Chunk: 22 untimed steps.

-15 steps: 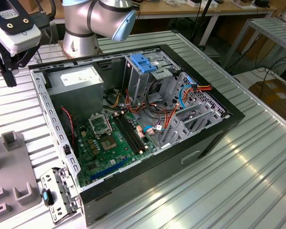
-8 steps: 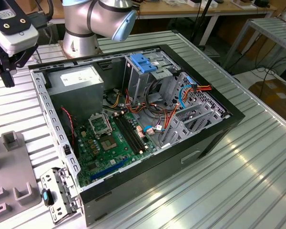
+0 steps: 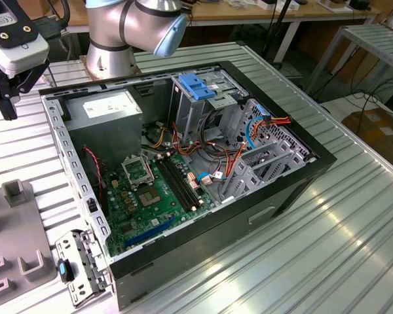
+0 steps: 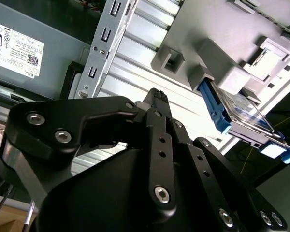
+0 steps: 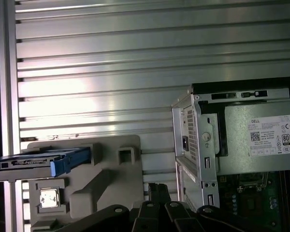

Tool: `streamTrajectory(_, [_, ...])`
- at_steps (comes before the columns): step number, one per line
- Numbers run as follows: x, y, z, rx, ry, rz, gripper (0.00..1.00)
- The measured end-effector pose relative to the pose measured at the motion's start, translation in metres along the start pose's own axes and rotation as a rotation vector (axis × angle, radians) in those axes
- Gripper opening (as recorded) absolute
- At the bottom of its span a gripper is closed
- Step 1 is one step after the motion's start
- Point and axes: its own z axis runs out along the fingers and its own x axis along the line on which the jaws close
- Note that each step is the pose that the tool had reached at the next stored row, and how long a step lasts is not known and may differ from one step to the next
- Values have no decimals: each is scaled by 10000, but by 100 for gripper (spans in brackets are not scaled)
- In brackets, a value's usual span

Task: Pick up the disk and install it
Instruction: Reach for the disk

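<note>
The disk (image 5: 38,162) is a flat silver-grey drive framed by bright blue rails, standing on edge in a slot of a grey fixture (image 5: 111,179). The second wrist view has the disk (image 4: 237,113) beyond my fingertips, off to one side. My gripper (image 4: 157,94) is shut with nothing between its fingers, hanging above the ribbed table between the fixture and the open computer case (image 3: 295,190). In the exterior view the gripper (image 3: 8,108) is at the far left, clear of the case. In the first wrist view the gripper (image 5: 157,189) is a short way from the disk, not touching it.
The case holds a green motherboard (image 3: 150,196), a grey power-supply box (image 3: 108,108), a light-blue latch plate (image 3: 196,85) on the drive cage and loose coloured cables (image 3: 249,140). A metal bracket (image 3: 78,261) lies at the case's near corner. The arm's base (image 3: 108,49) stands behind.
</note>
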Motion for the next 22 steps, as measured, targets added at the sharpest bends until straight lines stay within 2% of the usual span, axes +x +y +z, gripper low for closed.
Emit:
streamTrajectory(5, [32,-2,0,0,0,0,11])
streamTrajectory(9, [107,-8,0,-1,0,1,11])
streamTrajectory(14, [347,-22,0,0,0,1,11])
streamTrajectory(17, [526,-29,1,-2,1,-1,11])
streamTrajectory(18, [606,-30,2,-6,0,2,11])
streamTrajectory(22, [787,-31,4,-14,1,-1,11])
